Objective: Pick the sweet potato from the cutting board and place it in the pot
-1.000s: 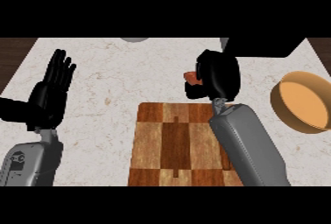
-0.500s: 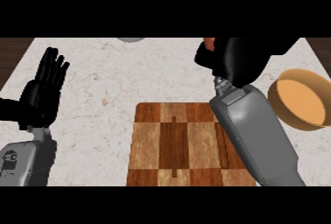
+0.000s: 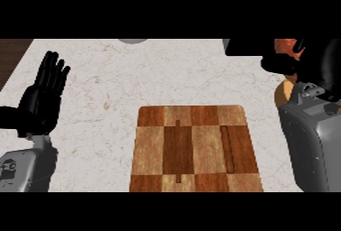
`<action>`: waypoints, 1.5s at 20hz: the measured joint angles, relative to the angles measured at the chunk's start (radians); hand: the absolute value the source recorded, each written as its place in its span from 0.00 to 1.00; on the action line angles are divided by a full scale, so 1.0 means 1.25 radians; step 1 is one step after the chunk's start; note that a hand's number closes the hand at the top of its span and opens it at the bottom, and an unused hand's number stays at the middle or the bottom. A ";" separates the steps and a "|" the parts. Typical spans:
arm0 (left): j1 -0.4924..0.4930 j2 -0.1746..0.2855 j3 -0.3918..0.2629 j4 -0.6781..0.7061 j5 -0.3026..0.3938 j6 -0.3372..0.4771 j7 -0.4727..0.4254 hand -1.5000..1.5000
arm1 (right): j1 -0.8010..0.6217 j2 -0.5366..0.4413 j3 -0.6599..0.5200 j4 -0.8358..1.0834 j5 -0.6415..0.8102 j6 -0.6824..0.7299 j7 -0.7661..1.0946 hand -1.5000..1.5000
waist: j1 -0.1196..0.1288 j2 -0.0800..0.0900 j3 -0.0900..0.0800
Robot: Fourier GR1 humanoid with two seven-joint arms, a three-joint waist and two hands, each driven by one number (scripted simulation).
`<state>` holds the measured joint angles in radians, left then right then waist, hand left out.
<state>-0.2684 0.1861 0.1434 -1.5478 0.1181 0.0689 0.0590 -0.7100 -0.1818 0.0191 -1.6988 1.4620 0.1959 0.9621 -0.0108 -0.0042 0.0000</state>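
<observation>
The sweet potato (image 3: pixel 286 45) is off the board (image 3: pixel 193 149). It sits in the right hand (image 3: pixel 320 63) at the far right of the view. Only a small orange patch of it shows between the black fingers (image 3: pixel 279 63), which are clenched round it and hide the rest.

Just left of that patch, along the far edge, lies a dark body (image 3: pixel 248 47) that the view cuts off. The sweet potato's visible part borders its right end in the view. I cannot tell whether the sweet potato hangs over it or beside it.

The grey right forearm (image 3: pixel 310 144) runs from the near right edge up to the hand and passes just right of the board. Behind the wrist a thin tan sliver of the pot (image 3: pixel 282 92) shows, the rest of it covered by the arm.

The board lies in the middle of the pale, marbled surface (image 3: pixel 106 81), towards the near side. It is chequered in light and dark wood and nothing lies on it.

The left hand (image 3: pixel 43 99) rests at the left edge, well apart from the board. Its fingers are released and point straight towards the far side, holding nothing. Its grey forearm (image 3: pixel 26 167) shows below it.

A small grey object (image 3: pixel 133 40) peeks in at the far edge, left of centre. A strip of dark wood (image 3: pixel 13 54) shows at the far left corner.
</observation>
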 measured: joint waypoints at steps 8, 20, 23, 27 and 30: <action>0.006 -0.012 -0.010 -0.011 -0.008 0.005 0.001 0.50 | 0.157 -0.122 -0.172 -0.072 -0.138 -0.039 -0.140 1.00 | 0.002 0.002 0.000; 0.003 -0.017 -0.010 0.003 -0.012 -0.003 -0.014 0.50 | 0.241 -0.210 -0.322 0.152 -0.263 -0.206 -0.356 1.00 | 0.010 0.004 0.000; 0.009 -0.019 -0.013 -0.011 -0.013 -0.002 -0.009 0.50 | 0.228 -0.229 -0.340 0.239 -0.290 -0.207 -0.387 1.00 | 0.013 0.004 0.000; -0.001 -0.016 -0.011 -0.006 -0.012 -0.003 0.001 0.50 | 0.206 -0.211 -0.386 0.331 -0.374 -0.199 -0.410 0.00 | 0.013 0.005 0.001; 0.003 -0.018 -0.011 -0.009 -0.011 -0.003 -0.003 0.50 | 0.185 -0.210 -0.404 0.409 -0.430 -0.197 -0.460 0.00 | 0.015 0.006 0.001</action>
<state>-0.2653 0.1642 0.1294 -1.5590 0.1039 0.0645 0.0552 -0.4790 -0.4442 -0.4854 -1.1880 0.9250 -0.0498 0.3872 0.0082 0.0028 0.0010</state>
